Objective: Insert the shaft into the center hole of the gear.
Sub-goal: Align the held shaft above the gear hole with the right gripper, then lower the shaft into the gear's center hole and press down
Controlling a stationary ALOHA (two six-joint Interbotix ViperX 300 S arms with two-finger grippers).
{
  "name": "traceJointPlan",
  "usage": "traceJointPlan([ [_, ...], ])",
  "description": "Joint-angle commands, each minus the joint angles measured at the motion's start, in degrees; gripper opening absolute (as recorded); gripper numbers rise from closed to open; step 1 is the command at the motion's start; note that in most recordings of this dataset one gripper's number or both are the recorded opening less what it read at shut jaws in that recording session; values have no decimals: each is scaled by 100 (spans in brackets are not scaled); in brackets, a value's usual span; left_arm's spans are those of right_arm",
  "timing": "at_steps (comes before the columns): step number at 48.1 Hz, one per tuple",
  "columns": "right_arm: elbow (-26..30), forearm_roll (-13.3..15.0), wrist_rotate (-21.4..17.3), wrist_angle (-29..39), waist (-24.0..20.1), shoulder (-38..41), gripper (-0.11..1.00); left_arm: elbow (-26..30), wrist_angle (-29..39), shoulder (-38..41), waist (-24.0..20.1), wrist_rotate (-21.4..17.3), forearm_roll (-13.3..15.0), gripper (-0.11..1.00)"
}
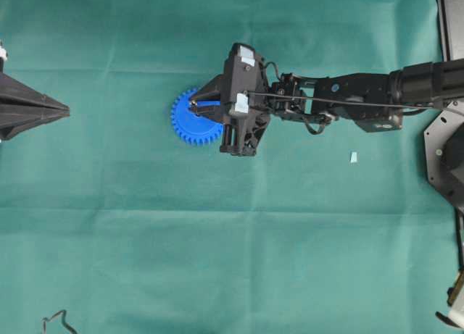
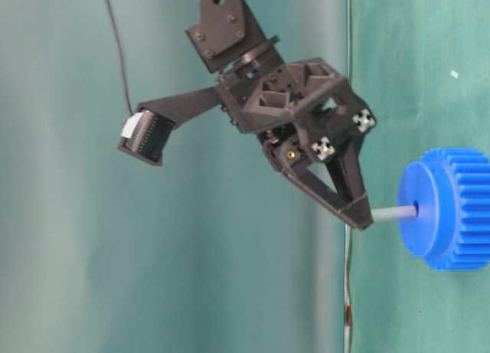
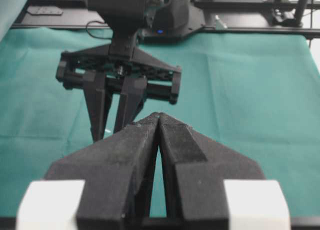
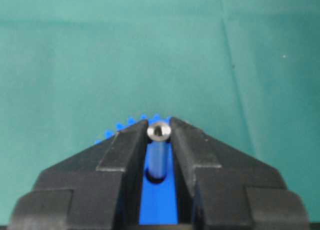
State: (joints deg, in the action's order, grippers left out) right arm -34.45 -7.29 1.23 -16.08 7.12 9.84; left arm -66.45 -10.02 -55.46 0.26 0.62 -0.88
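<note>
Gripping a small silvery pin (image 2: 394, 212) by its top end, the right gripper (image 2: 360, 215) hangs over a blue gear (image 2: 452, 207) that lies flat on a green cloth (image 1: 217, 261). Its jaws are nearly together, pinched on the pin's head, as the right wrist view shows with the metal end (image 4: 159, 131) caught between the two black fingertips (image 4: 127, 140). From table level, the pin's far end meets the hole (image 2: 416, 210) in the middle of the gear's raised hub, and most of its length is exposed between fingertips and hub; how deep it sits cannot be told. Seen from overhead, the gear (image 1: 190, 120) lies left of the cloth's centre, half covered by the right gripper (image 1: 194, 102) reaching in from the right. The left gripper (image 1: 65, 111) waits at the cloth's left edge, well apart from the gear, its jaws pressed together on nothing, as its own camera shows (image 3: 158, 117). A small pale blue scrap (image 1: 354, 157) rests on the cloth to the right, below the right arm (image 1: 355, 95).
</note>
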Motion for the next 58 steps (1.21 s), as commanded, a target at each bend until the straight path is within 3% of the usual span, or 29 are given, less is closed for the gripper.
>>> traceJointPlan([
  [1,62,-18,-9,-53,-18,-26,17,132,-26,26,9,0,-18,0],
  [58,-132,-44,-18,-114,-26,-246,17,132,-26,35,9,0,-18,0],
])
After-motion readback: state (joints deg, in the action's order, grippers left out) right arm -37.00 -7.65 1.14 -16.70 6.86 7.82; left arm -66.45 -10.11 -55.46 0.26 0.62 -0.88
